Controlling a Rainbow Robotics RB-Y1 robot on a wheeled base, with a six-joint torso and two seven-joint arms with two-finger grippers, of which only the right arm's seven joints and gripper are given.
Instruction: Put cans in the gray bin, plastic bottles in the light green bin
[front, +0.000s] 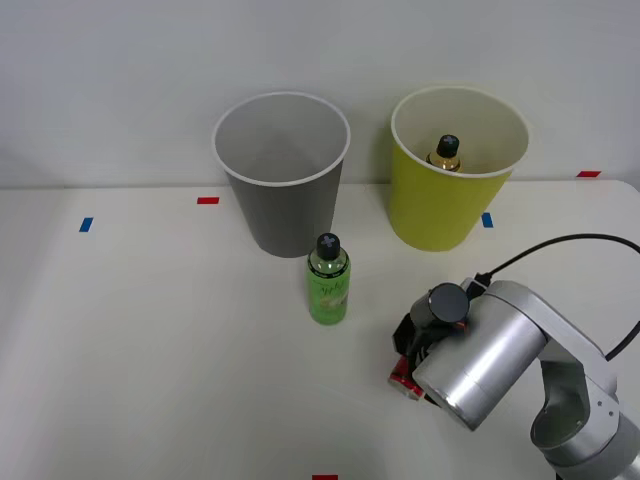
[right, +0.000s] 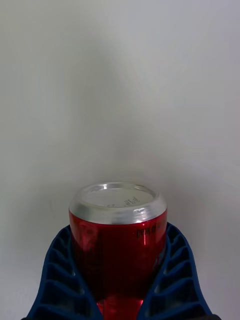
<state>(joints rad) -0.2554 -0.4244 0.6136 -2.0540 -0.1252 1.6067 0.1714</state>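
Observation:
The red can (right: 117, 240) with its silver end lies between my blue ribbed fingers (right: 55, 270), which press against both its sides. In the front view only a red sliver of the can (front: 402, 379) shows under my right gripper (front: 410, 368), low on the table at the right. A green plastic bottle (front: 328, 280) with a black cap stands upright in front of the gray bin (front: 285, 215). The light green bin (front: 435, 212) stands to the right of the gray one and holds a black-capped bottle with a gold neck (front: 446, 152).
Both bins stand at the table's back edge against a white wall. Small red and blue tape marks (front: 207, 200) dot the table. A black cable (front: 560, 243) loops over my right arm (front: 490, 350).

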